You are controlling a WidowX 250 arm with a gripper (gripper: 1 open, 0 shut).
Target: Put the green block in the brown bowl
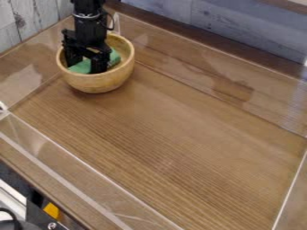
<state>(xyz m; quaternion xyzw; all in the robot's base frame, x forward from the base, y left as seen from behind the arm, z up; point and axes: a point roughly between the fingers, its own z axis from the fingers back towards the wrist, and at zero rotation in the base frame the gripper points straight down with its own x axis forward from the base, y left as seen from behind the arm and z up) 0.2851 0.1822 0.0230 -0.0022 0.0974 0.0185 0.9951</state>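
The brown bowl (99,81) stands at the far left of the wooden table. Inside it lies the green block (82,66), which shows between and beside the black fingers. My gripper (90,56) points down into the bowl from above. Its fingers are spread apart on either side of the block, so it is open. The gripper hides part of the block and the bowl's far rim.
A low clear plastic wall (72,171) runs around the wooden tabletop (180,126). A grey plank wall (240,22) stands behind the table, and dark equipment (24,211) sits at the bottom left corner.
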